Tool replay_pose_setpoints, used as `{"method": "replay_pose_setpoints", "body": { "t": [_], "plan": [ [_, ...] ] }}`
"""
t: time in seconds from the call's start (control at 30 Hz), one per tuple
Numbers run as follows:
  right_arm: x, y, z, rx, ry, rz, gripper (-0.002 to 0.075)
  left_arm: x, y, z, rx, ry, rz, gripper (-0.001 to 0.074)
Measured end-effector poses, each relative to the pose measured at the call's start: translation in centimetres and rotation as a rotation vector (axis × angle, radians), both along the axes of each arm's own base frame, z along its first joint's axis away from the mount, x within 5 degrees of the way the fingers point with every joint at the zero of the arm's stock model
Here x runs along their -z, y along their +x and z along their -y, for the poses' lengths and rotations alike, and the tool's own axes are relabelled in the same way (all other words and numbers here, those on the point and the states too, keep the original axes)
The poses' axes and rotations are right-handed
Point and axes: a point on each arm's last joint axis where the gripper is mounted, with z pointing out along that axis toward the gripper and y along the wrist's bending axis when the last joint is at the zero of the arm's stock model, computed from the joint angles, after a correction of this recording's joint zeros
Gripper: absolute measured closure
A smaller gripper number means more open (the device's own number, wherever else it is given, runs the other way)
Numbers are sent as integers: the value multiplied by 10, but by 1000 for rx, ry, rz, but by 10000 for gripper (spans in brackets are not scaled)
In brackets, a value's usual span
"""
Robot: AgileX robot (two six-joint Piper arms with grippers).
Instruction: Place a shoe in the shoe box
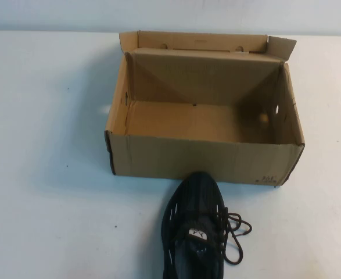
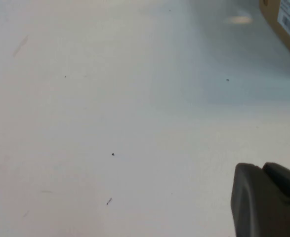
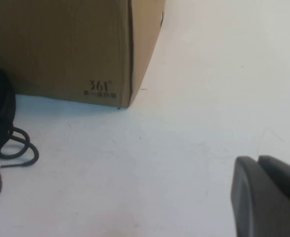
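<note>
shoe [image 1: 194,229] lies on worktop [image 1: 48,174], toe touching shoe box [image 1: 205,157], long axis toward it | right gripper [image 3: 268,197] nearer, laces just beside; left gripper [image 2: 266,200] over bare worktop | fingers: closed on both

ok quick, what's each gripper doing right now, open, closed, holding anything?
Left gripper: over the bare table, holding nothing; closed.
Right gripper: near the shoe box corner, holding nothing; closed too.
</note>
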Motion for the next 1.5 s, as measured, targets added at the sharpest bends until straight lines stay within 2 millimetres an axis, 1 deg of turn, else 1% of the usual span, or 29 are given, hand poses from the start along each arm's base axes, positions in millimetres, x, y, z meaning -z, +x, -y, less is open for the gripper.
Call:
{"method": "replay_pose_setpoints", "body": {
  "t": [0.83,0.97,1.13,1.27,1.37,1.5],
  "plan": [
    [0,0,0,0,2,0,742,0,0,0,0,0,2,737],
    [-2,1,1,8,3,24,743,0,0,0,0,0,4,737],
    [-8,2,2,30,7,90,742,-1,0,0,0,-1,13,737],
    [-16,4,5,59,15,174,742,-6,2,0,-1,-7,72,737],
    [-25,5,8,93,21,274,743,-15,4,0,-2,-16,166,737],
    [-44,4,15,167,39,490,742,-30,5,0,-4,-33,337,737]
  ]
}}
